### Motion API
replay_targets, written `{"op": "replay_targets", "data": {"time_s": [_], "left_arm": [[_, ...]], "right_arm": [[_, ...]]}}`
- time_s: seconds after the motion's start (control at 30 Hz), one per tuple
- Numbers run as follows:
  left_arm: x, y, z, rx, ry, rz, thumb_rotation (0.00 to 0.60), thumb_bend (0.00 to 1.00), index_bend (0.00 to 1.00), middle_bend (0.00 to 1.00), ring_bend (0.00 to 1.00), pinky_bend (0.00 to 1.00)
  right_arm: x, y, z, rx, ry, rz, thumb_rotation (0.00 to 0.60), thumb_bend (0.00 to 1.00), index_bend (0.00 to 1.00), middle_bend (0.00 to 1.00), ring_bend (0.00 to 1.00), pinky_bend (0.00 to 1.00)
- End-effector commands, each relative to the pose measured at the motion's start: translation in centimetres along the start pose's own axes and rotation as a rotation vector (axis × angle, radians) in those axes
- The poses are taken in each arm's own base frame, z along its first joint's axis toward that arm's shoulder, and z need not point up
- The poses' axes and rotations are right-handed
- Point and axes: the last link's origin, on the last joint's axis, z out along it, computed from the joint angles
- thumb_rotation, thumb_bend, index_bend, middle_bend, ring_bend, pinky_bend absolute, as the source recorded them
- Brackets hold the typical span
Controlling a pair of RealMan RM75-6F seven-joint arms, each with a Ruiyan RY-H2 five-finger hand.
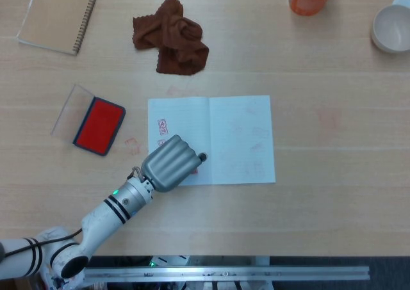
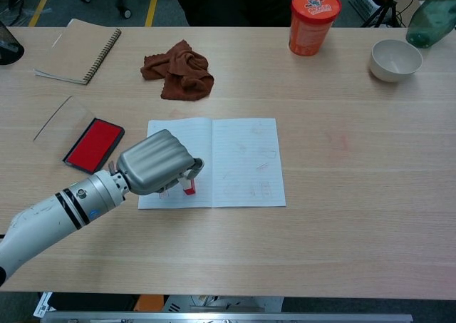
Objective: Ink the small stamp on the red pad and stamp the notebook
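An open white notebook [image 1: 237,136] [image 2: 242,159] lies mid-table, with faint red stamp marks on both pages. My left hand [image 1: 170,164] [image 2: 154,162] hovers over the lower part of its left page and pinches the small red stamp [image 2: 188,187], whose base rests on or just above the paper. In the head view the hand hides most of the stamp. The red ink pad [image 1: 99,125] [image 2: 93,144] sits open to the left of the notebook, its clear lid [image 1: 69,110] beside it. My right hand is in neither view.
A brown cloth [image 1: 173,36] lies behind the notebook. A spiral-bound tan notebook [image 1: 59,15] sits at the far left, an orange cup [image 2: 313,12] and a white bowl [image 2: 395,59] at the far right. Faint red smudges mark the table by the pad.
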Motion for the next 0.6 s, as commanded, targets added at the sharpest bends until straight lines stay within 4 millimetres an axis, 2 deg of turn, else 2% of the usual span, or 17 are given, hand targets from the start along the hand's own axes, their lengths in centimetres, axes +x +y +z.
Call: {"op": "replay_targets", "data": {"time_s": [0.03,0.6], "left_arm": [[-0.4,0.2,-0.1,-0.004,0.005,0.015,0.600,0.40,0.54,1.00,1.00,1.00],[-1.4,0.7,-0.1,-0.019,-0.021,0.028,0.600,0.41,0.55,1.00,1.00,1.00]], "right_arm": [[0.0,0.0,0.0,-0.003,0.001,0.001,0.600,0.30,0.16,0.31,0.17,0.24],[-0.1,0.4,-0.2,-0.017,0.002,0.008,0.600,0.30,0.16,0.31,0.17,0.24]]}}
